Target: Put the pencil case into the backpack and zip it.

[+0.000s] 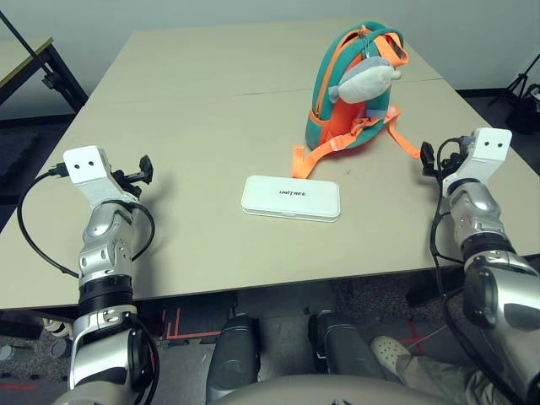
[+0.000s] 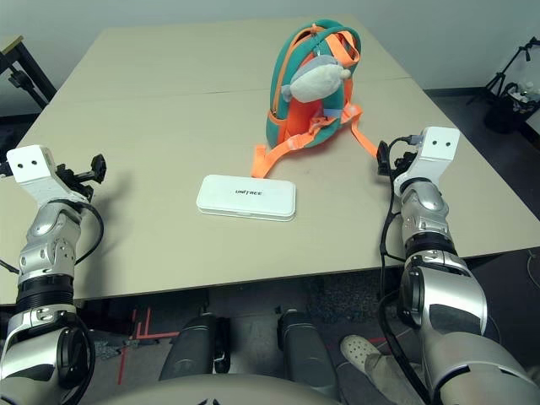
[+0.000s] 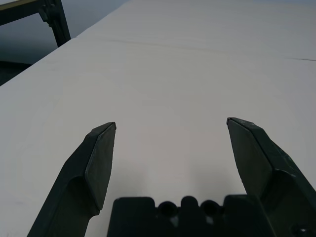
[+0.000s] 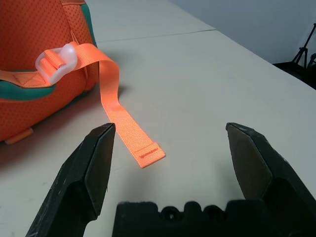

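The white pencil case lies flat near the middle of the table, its dark lettering facing up. Behind it to the right stands the teal and orange backpack, upright, with the grey-and-white plush fish hanging on its back. Orange straps trail from it onto the table. My left gripper hovers open over bare tabletop at the left, far from the case. My right gripper is open at the right, just past the end of a loose orange strap.
The beige table has a seam across its far half. A dark desk frame stands beyond the far left corner and a tripod at the far right. A shoe shows on the floor below the front edge.
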You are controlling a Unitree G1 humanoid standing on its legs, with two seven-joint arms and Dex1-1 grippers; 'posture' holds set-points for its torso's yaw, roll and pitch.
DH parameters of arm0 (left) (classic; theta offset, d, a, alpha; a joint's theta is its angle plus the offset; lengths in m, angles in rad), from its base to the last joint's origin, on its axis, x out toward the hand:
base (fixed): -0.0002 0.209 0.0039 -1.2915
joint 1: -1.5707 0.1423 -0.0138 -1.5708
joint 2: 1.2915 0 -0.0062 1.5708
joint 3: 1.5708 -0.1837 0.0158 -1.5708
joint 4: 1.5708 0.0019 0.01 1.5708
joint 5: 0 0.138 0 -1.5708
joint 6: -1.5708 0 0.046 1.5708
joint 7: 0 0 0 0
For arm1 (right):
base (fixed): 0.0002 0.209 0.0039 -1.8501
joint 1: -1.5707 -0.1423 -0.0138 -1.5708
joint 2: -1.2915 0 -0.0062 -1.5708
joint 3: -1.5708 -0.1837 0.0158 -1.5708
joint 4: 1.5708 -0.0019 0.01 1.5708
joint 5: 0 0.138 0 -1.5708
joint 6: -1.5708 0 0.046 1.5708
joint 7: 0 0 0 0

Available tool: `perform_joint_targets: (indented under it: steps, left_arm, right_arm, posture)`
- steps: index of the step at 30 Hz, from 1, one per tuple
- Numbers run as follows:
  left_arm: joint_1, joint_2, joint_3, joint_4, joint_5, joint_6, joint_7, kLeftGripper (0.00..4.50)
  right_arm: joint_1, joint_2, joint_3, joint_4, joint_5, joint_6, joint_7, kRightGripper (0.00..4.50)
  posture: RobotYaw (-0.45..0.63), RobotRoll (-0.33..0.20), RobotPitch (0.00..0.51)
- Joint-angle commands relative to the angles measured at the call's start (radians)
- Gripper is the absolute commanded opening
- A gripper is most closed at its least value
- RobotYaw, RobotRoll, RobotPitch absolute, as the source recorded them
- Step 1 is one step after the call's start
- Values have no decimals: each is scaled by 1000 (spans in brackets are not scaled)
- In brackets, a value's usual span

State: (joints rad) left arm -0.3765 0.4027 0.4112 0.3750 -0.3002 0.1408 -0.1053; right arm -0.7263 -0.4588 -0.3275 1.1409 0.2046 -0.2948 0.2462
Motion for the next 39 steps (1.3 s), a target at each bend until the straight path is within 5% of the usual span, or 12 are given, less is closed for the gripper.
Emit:
perform_joint_targets:
  steps: [1,6,9,12,16,19,26,33,39]
  left_arm:
    - [-2,9,6,23,11,-7,6,4500]
    - [-14,29,2,32,7,2,-19,4500]
    - [-34,12,38,-10,-133,145,-91,4500]
    - [-53,-2,69,-87,-360,468,-170,4500]
    - [-65,44,62,-125,-507,788,-224,4500]
    - [-69,66,58,-143,-568,893,-284,4500]
    - [-82,131,-34,-165,-593,933,-521,4500]
    - [-206,163,4,41,-684,1247,-568,4500]
    - [-290,192,-1,232,-662,1314,-644,4500]
  right_arm:
    - [-17,1,2,16,-9,-11,-3,4456]
    - [-13,-11,1,-9,-2,-12,29,4456]
    - [31,-32,14,-64,-3,-13,110,3900]
    - [130,-55,85,-197,-41,-6,234,2769]
    - [278,-103,204,-441,-114,37,356,1167]
    - [350,-128,250,-592,-126,103,403,35]
    - [386,-145,287,-779,-129,210,454,35]
    - [370,-136,315,-831,-134,249,479,35]
    - [358,-127,347,-809,-151,236,500,35]
  posture:
    - [-10,0,58]
    - [-14,0,58]
    - [-28,0,62]
    - [-51,0,69]
    - [-68,0,71]
    - [-82,0,75]
    - [-102,0,81]
    - [-106,0,80]
    - [-115,0,79]
